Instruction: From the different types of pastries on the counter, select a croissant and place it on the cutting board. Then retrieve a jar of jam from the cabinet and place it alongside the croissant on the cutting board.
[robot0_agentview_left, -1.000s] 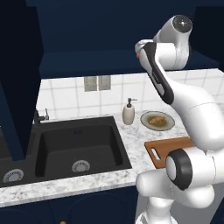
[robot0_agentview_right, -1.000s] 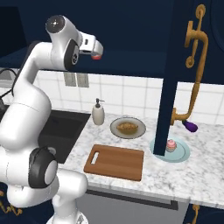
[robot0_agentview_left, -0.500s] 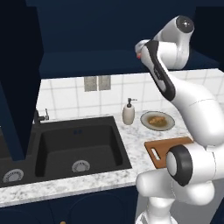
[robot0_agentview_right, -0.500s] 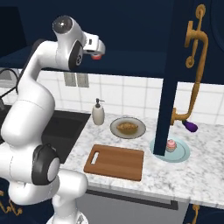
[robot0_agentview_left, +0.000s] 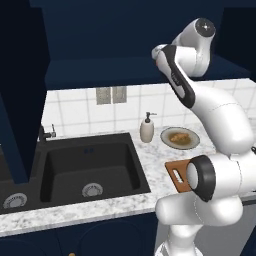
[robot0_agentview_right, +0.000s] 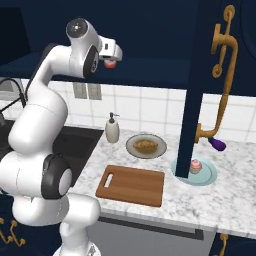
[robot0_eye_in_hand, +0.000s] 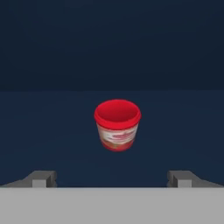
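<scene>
On dark shelf ahead: jar of jam (robot0_eye_in_hand: 117, 125) upright, clear all round (gripper (robot0_eye_in_hand: 112, 178) spread wide).

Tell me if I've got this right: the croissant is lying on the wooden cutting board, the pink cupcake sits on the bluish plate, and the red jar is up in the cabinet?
Not quite. The croissant lies on a grey plate behind the cutting board, whose top is bare, as the right base view shows. The rest holds: the cupcake sits on the bluish plate, and the hand view shows the jar in the cabinet.

Counted: one jam jar (robot0_eye_in_hand: 117, 125), one croissant (robot0_agentview_right: 145, 145), one cupcake (robot0_agentview_right: 195, 165), two plates (robot0_agentview_right: 137, 150), one cutting board (robot0_agentview_right: 131, 185), one soap bottle (robot0_agentview_right: 112, 130).
</scene>
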